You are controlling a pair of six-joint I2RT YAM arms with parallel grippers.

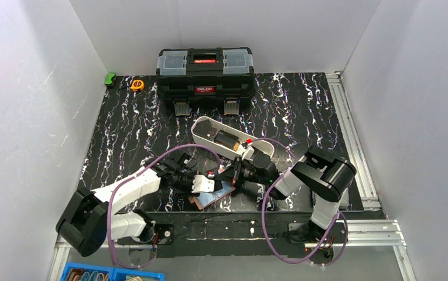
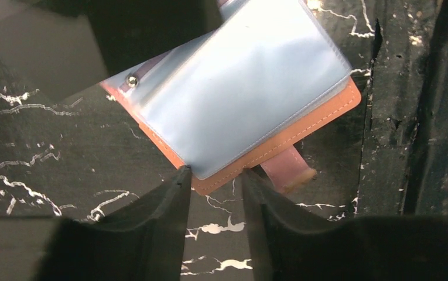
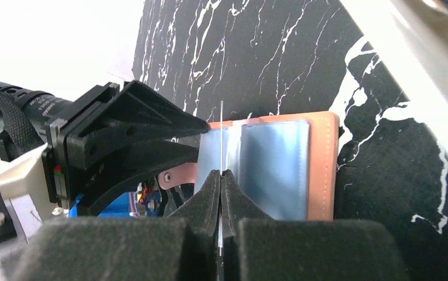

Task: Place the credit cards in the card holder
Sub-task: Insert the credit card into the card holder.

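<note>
The card holder point(image 2: 239, 88) lies open on the black marbled table, tan leather outside, clear plastic sleeves up, pink snap tab at its near edge. It also shows in the top view point(image 1: 212, 200) and in the right wrist view point(image 3: 321, 164). My left gripper point(image 2: 215, 172) is open, its fingertips on either side of the holder's near corner. My right gripper point(image 3: 221, 174) is shut on a thin credit card point(image 3: 220, 134), seen edge-on and upright, just over the holder's sleeves. In the top view the left gripper point(image 1: 209, 186) and the right gripper point(image 1: 233, 174) meet above the holder.
A long white oval tray point(image 1: 201, 126) with a dark object in it stands just behind the grippers. A black toolbox point(image 1: 205, 73) is at the back, with an orange tape measure point(image 1: 137, 85) and a green object point(image 1: 110, 79) to its left. A blue bin point(image 1: 110, 274) sits at the bottom left.
</note>
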